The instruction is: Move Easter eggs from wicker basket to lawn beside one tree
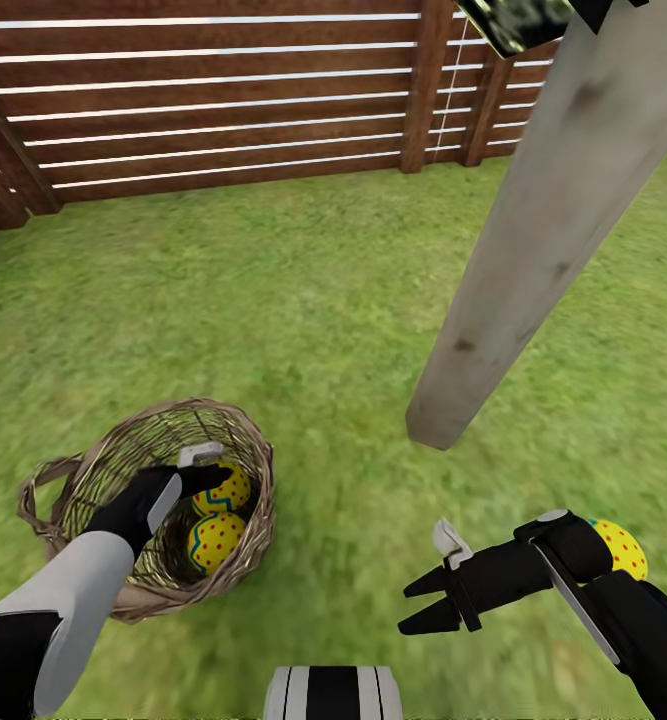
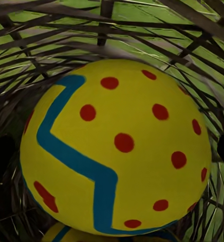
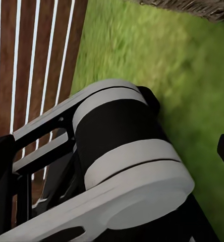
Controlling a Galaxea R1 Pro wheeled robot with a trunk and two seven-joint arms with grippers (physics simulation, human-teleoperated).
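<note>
Jaws of the left gripper (image 1: 213, 470) down inside the wicker basket (image 1: 243, 545) around the upper egg (image 1: 225, 492), grip unclear; right gripper (image 1: 428, 598) jaws spread, empty. Second egg (image 1: 213, 540) below, third egg (image 1: 621, 548) on the lawn (image 1: 303, 300) near the tree (image 1: 533, 230). Risk: egg squirts sideways off round shell, or jaws snag weave

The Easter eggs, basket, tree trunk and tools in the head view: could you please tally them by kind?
Easter eggs: 3, two in the wicker basket, one on the lawn behind the right arm
Wicker basket: 1
Tree trunk: 1
Tools: 2, left tool, right tool
Total: 7
</note>
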